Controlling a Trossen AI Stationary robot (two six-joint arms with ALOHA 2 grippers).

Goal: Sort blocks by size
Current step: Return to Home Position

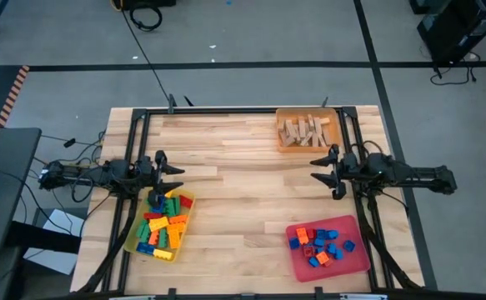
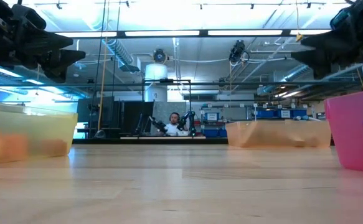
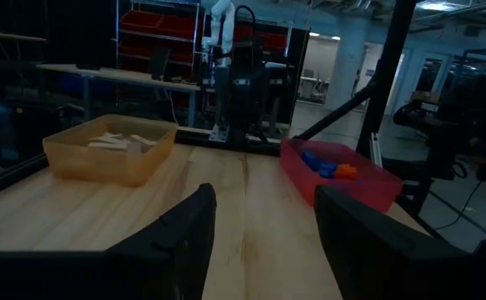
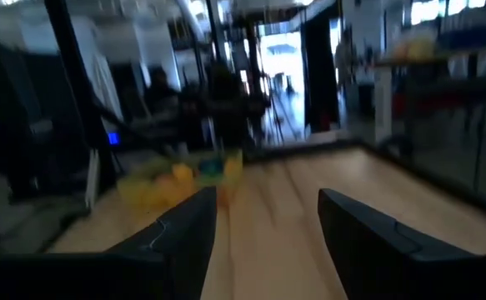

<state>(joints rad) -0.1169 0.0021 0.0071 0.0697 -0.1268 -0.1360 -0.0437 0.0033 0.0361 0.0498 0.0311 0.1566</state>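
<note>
Tan wooden blocks [image 1: 303, 130] lie in the orange tray [image 1: 333, 142] at the far right. Mixed red, yellow, green, orange and blue bricks [image 1: 164, 223] fill the yellow tray [image 1: 134, 242] at the near left. Small blue and orange bricks [image 1: 321, 246] lie in the red tray [image 1: 355, 262] at the near right. My left gripper [image 1: 176, 177] is open and empty, above the yellow tray's far end. My right gripper [image 1: 318, 173] is open and empty at the right, between the orange and red trays. Each shows open in its wrist view: left [image 3: 263, 221], right [image 4: 268, 225].
The bare wooden tabletop [image 1: 243, 192] lies between the two grippers. A black metal frame [image 1: 226, 110] runs along the table's far edge and sides. In the low view a person [image 2: 174, 126] sits far behind the table.
</note>
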